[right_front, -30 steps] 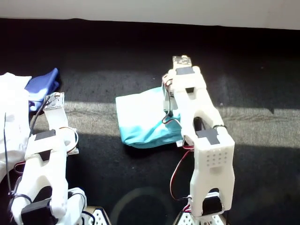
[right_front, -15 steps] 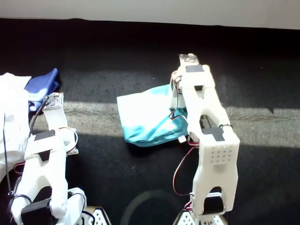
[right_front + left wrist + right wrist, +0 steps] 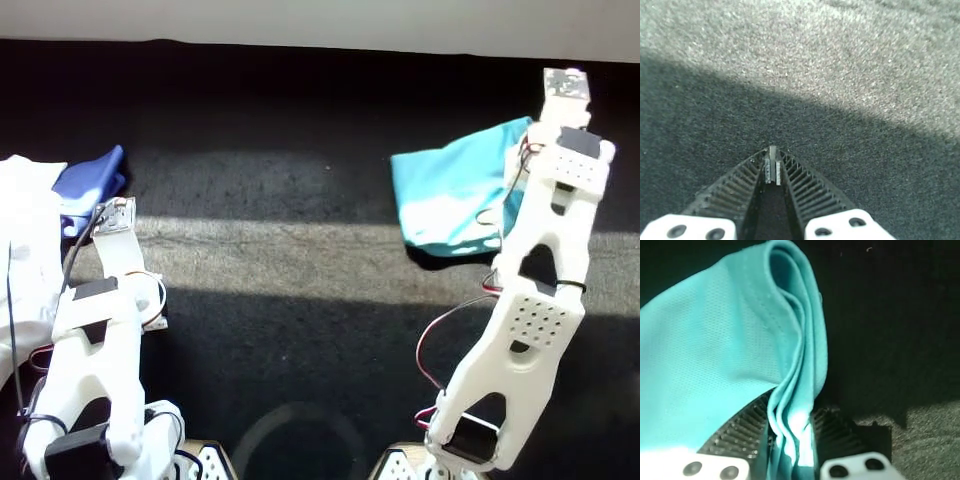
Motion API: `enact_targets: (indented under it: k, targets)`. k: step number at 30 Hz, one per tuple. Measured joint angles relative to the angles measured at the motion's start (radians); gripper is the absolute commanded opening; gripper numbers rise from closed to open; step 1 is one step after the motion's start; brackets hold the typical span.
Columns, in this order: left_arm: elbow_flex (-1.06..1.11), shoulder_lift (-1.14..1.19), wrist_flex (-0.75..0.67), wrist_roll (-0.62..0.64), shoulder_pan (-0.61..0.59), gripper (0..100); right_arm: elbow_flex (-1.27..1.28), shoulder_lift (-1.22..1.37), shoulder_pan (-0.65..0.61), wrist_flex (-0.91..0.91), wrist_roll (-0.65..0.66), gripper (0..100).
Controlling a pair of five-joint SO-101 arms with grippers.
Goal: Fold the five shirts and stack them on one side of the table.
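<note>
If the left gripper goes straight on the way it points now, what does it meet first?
Probably the bare dark table cover, near the sunlit strip; the shut left gripper has nothing else ahead, though depth is unclear.

Left gripper (image 3: 771,169) over dark cloth table (image 3: 850,90)

Ridged black jaws closed together, nothing between. Sunlit band of table farther off, shadow nearer.

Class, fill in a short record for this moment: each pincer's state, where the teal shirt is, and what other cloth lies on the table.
Left pincer: shut, holding nothing, over the dark felt table
Right pincer: shut on the folded teal fabric shirt
Teal shirt position: far right of the table
Other cloth: white fabric heap and blue folded cloth, side by side at the left edge
</note>
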Motion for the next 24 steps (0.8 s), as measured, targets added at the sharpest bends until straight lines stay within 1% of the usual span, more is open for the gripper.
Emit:
enact_targets:
  k: [8,12,17,24]
  targets:
    - [0.000,0.000,0.000,0.000,0.000,1,-0.255,0.215,0.038,-0.157,0.044,0.6]
    - [0.000,0.000,0.000,0.000,0.000,1,-0.338,0.298,0.051,-0.212,0.097,0.6]
    - [0.000,0.000,0.000,0.000,0.000,1,-0.371,0.348,0.075,-0.236,0.112,0.6]
    - [0.000,0.000,0.000,0.000,0.000,1,-0.377,0.350,0.080,-0.244,0.112,1.7]
